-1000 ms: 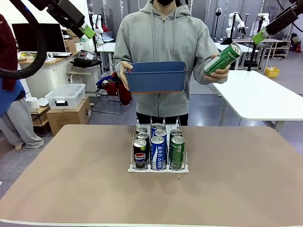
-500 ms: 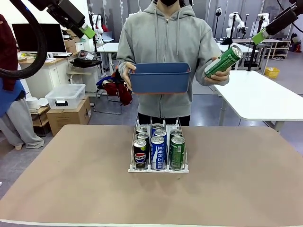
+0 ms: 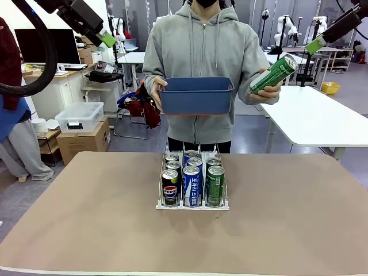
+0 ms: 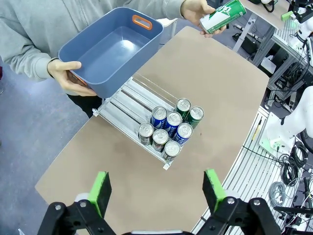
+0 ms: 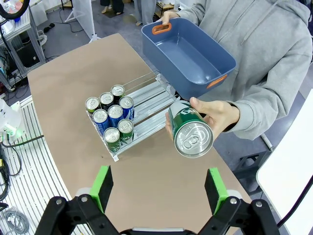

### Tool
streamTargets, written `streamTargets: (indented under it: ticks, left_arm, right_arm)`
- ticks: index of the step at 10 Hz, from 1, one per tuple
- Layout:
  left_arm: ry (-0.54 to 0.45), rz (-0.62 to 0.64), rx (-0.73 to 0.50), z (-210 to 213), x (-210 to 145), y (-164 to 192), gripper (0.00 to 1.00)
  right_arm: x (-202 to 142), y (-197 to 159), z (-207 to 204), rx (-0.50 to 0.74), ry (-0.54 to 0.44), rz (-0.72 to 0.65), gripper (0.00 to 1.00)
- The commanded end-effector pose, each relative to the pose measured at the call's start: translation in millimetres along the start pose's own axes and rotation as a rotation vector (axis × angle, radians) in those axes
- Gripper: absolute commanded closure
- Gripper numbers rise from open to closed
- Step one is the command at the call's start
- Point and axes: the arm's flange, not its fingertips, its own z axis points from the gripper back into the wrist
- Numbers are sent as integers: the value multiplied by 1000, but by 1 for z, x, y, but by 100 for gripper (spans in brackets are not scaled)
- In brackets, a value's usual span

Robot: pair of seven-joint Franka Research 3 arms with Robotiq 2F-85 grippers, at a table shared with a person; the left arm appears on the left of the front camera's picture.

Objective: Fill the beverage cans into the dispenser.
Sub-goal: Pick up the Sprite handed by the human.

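Green can (image 3: 275,73) shifted slightly right in person's hand (image 3: 267,92), likely offered to right gripper (image 5: 159,188); it and left gripper (image 4: 157,191) both spread, empty.

Blue rectangular plastic bin (image 3: 196,95) with orange handle cut-outs is held level by a person in a grey hoodie (image 3: 198,46), beyond the brown table's (image 3: 86,218) far edge. Background left: clear lidded box (image 3: 79,117) atop a cardboard box (image 3: 85,141), dark monitor (image 3: 46,46). Background right: white table (image 3: 316,115), yellow basket (image 3: 330,87).
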Motion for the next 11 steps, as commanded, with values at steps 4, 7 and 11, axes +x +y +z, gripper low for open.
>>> streamTargets:
  ticks: [4, 7, 11]
  left_arm:
    - [0, 2, -2, 1, -1, 1, 0]
    - [0, 2, -2, 1, -1, 1, 0]
    - [0, 2, -2, 1, -1, 1, 0]
  right_arm:
    - [-1, -1, 0, -4, 6, 3, 0]
    - [-1, -1, 0, -4, 6, 3, 0]
    - [6, -23, -15, 69, -14, -19, 0]
